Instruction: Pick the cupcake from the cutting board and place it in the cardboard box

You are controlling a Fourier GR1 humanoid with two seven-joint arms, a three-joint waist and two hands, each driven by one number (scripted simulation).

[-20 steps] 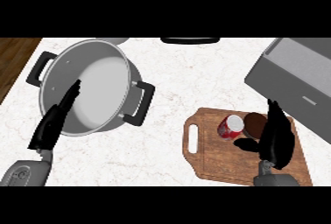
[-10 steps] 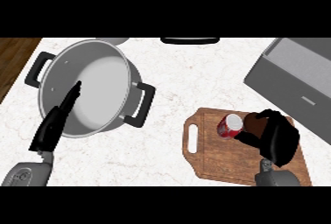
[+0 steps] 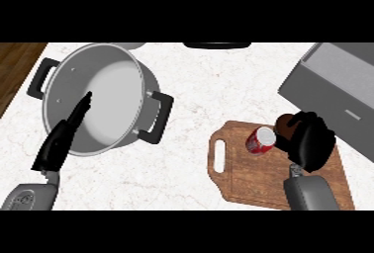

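The wooden cutting board (image 3: 241,178) lies at the lower right of the counter. Over its far right part my right hand (image 3: 310,143) is curled round a brown cupcake (image 3: 285,124), which shows only at the hand's upper left; the rest is hidden by the fingers. I cannot tell whether the cupcake touches the board. The grey cardboard box (image 3: 321,96) stands open just beyond the board at the right edge. My left hand (image 3: 62,143) rests open at the lower left, fingers straight, over the pot's near rim.
A red can (image 3: 259,141) stands on the board right beside the held cupcake. A large grey pot (image 3: 110,89) with black handles fills the left half of the counter. A dark object (image 3: 217,45) lies at the far edge.
My right hand's fingers have gone from straight over the board to curled round the cupcake, and the brown cupcake now shows at the hand's upper left. The left hand has not moved.
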